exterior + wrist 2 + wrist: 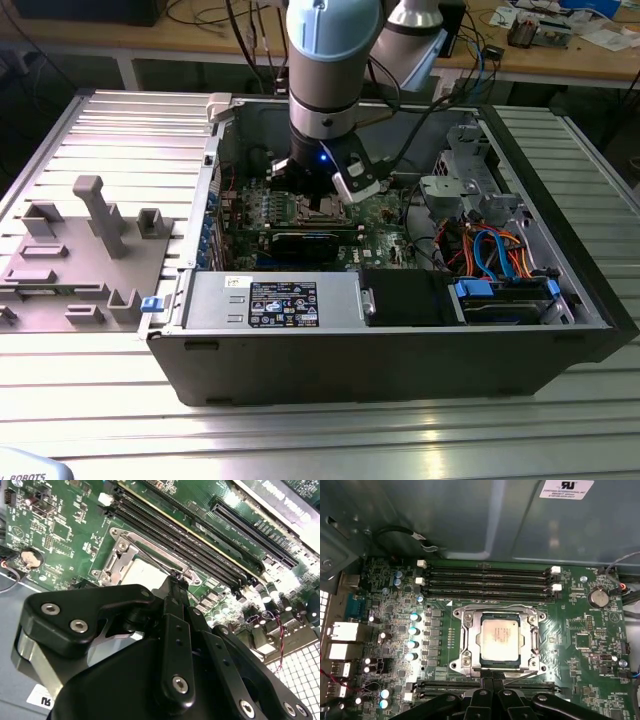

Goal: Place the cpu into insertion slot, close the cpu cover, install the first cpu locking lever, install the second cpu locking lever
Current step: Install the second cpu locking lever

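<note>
Gripper (492, 682) low over motherboard (580, 630) inside open computer case (560, 340), centre of exterior view. Fingers pressed together at tips; nothing visibly held between them. Cpu (499, 640) seated flat in socket, centre of first wrist view, cpu cover (496, 613) closed down around it as frame. Fingertips (172, 587) sit at socket edge, just beside cpu, near thin lever wire (527, 676) running along that same edge.

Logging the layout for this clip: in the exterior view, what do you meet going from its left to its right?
Grey fixture tray → labelled power supply box → gripper over the motherboard → blue cables → the case's right wall.
</note>
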Robot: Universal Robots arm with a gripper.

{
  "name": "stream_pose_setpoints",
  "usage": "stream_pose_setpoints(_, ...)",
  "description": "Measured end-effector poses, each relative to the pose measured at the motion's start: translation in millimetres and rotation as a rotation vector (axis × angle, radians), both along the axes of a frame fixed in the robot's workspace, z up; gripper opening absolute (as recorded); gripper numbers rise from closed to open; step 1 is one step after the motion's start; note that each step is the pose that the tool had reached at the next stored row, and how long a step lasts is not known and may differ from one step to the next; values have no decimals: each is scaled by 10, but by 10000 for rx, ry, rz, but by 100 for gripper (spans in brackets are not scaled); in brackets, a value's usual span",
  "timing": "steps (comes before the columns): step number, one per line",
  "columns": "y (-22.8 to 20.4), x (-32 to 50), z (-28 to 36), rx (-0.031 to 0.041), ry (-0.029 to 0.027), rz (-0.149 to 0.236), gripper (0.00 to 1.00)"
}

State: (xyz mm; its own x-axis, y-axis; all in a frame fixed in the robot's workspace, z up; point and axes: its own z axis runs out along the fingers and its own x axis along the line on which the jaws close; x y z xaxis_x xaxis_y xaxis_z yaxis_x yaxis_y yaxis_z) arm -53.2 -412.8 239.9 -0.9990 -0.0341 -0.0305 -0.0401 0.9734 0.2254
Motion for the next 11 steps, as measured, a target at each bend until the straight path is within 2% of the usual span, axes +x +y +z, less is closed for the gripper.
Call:
stream_pose_setpoints(8,-8,-76,-65,0,0,0,11)
stream_pose_setpoints(11,-37,-98,-100,2,0,1,11)
